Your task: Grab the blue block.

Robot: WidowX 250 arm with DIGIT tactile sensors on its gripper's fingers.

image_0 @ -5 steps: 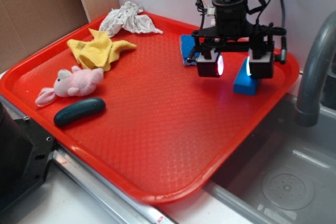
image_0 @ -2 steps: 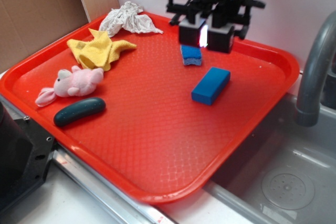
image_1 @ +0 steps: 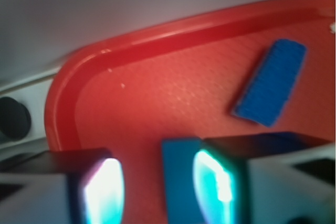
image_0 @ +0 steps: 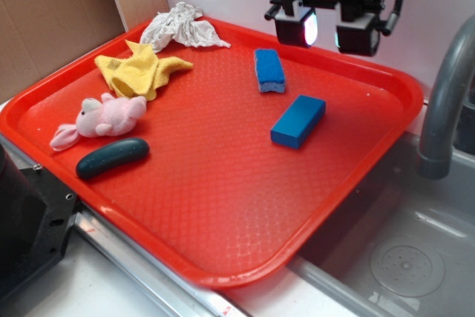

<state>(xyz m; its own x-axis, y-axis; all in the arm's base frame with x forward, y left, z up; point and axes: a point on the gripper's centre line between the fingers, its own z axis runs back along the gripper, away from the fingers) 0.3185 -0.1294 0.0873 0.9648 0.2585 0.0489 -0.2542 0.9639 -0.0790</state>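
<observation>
The blue block [image_0: 297, 121] lies flat on the red tray [image_0: 223, 206], right of centre, smooth and sharp-edged. My gripper [image_0: 326, 31] hangs open well above the tray's back edge, apart from the block, with nothing between its lit fingers. In the wrist view the blue block [image_1: 178, 177] shows far below, in the gap of the gripper [image_1: 157, 187] and close to the right finger [image_1: 215, 182]. A textured blue sponge [image_0: 269, 70] lies behind and left of the block; the same sponge [image_1: 272, 88] sits at the wrist view's upper right.
On the tray's left side lie a yellow cloth [image_0: 139, 70], a white rag [image_0: 182, 26], a pink plush toy [image_0: 100, 119] and a dark green oval piece [image_0: 112, 157]. A grey faucet [image_0: 445, 102] and a sink [image_0: 401, 257] are to the right.
The gripper was low with the block at its right finger near the tray's right edge. It has since risen and moved back, and the block now lies free nearer the middle.
</observation>
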